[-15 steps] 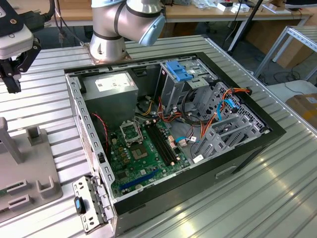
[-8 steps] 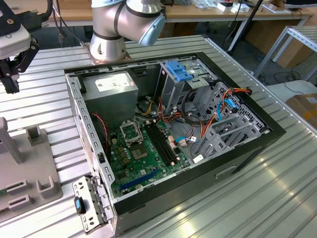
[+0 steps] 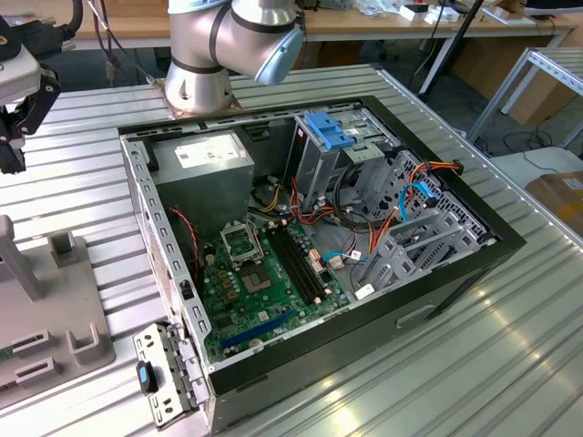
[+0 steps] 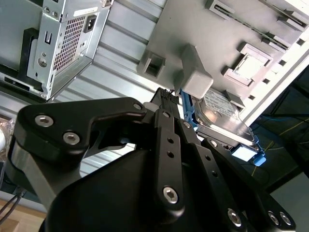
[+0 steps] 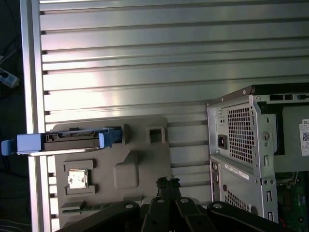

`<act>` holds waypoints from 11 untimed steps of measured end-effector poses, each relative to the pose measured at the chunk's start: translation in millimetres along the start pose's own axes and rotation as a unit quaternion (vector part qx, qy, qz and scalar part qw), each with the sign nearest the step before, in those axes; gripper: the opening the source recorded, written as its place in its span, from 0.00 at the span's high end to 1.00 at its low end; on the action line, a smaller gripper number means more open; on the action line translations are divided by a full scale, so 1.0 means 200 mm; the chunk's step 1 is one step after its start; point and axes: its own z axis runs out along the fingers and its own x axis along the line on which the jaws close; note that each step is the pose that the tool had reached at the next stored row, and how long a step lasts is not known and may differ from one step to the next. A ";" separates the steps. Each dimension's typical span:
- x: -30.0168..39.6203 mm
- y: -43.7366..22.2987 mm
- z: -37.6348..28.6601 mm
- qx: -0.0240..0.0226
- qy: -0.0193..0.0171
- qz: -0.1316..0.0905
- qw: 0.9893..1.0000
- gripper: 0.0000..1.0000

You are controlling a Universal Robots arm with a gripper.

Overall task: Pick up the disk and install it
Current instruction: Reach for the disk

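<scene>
The disk point(image 5: 72, 140) is a flat grey drive in a bright blue carrier. It stands on edge in a slot of a grey fixture plate point(image 5: 116, 169) on the ribbed table. In the second wrist view its labelled face point(image 4: 223, 112) shows behind a grey post. My gripper point(image 5: 168, 182) hovers above the fixture, off to the side of the disk and apart from it. Its black fingers are shut together with nothing between them, as the second wrist view point(image 4: 165, 94) also shows. In the exterior view the gripper point(image 3: 11, 157) hangs at the far left edge.
An open computer case point(image 3: 137, 182) lies on the table, with a green motherboard point(image 3: 264, 282), a grey power-supply box point(image 3: 205, 168) and a tall metal cage with a blue latch point(image 3: 330, 135). The arm's base point(image 3: 205, 73) stands behind the case. A small square chip point(image 5: 77, 179) sits in the fixture.
</scene>
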 end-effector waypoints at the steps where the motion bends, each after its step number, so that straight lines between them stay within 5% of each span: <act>1: 0.000 0.000 0.000 0.000 0.000 0.000 1.000 0.89; 11: 0.009 -0.001 0.000 0.000 0.000 0.000 1.000 0.89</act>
